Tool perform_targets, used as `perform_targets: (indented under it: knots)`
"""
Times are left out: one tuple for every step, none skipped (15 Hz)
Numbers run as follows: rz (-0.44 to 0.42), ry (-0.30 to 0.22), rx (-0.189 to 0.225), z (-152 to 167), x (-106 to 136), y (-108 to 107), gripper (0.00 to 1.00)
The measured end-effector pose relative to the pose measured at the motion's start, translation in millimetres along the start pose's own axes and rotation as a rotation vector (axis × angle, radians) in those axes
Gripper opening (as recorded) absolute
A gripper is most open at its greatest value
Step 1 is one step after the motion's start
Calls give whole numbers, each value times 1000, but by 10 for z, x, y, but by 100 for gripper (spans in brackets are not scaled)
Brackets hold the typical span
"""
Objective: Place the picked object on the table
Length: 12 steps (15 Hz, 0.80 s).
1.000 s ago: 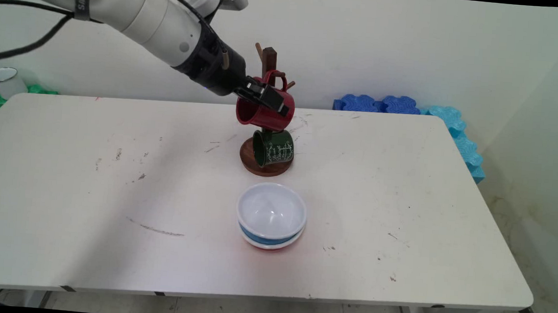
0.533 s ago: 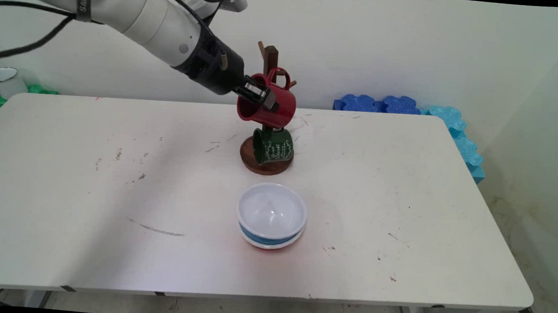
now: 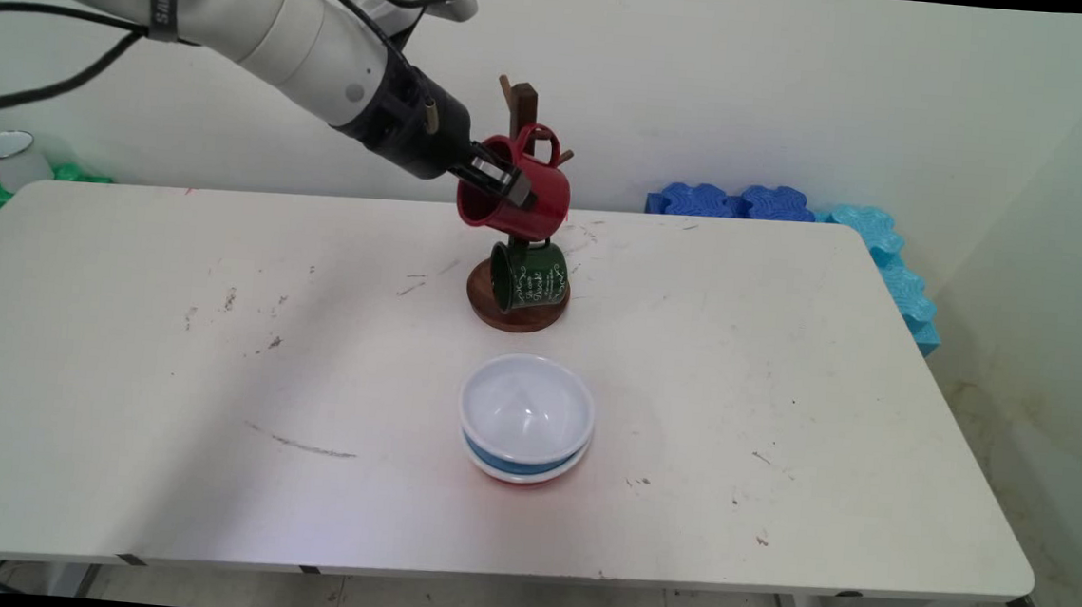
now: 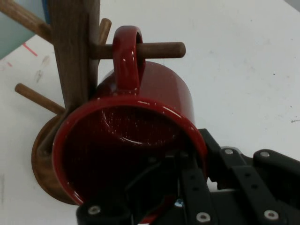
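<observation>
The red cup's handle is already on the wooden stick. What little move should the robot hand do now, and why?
Probably let go. The red mug's handle is looped over the peg of the wooden mug tree, so it may hang alone, yet the gripper clamps its rim.

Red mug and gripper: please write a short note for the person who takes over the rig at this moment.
Gripper: shut on the red mug, one finger inside the rim.
Red mug: tilted, its handle threaded over a peg of the wooden mug tree.
Green mug: hangs lower on the same tree.
Stacked bowls: on the table, nearer the camera than the tree.
Mug not released.
</observation>
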Motion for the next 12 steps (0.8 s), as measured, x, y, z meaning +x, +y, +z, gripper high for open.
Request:
perform_targets:
  knots:
    - [4, 2, 0, -5, 4, 2, 0]
    - [7, 3, 0, -11, 8, 4, 0]
    - [10, 5, -1, -19, 12, 8, 0]
    - [12, 5, -2, -25, 14, 13, 0]
    - [14, 6, -4, -34, 17, 21, 0]
    - [17, 7, -7, -45, 18, 32, 0]
    - [18, 7, -11, -57, 18, 45, 0]
    - [20, 7, -15, -65, 19, 58, 0]
    - [21, 7, -19, -73, 20, 71, 0]
    - [22, 7, -25, -82, 22, 91, 0]
    - [23, 7, -30, -88, 24, 107, 0]
    - [24, 7, -35, -94, 28, 124, 0]
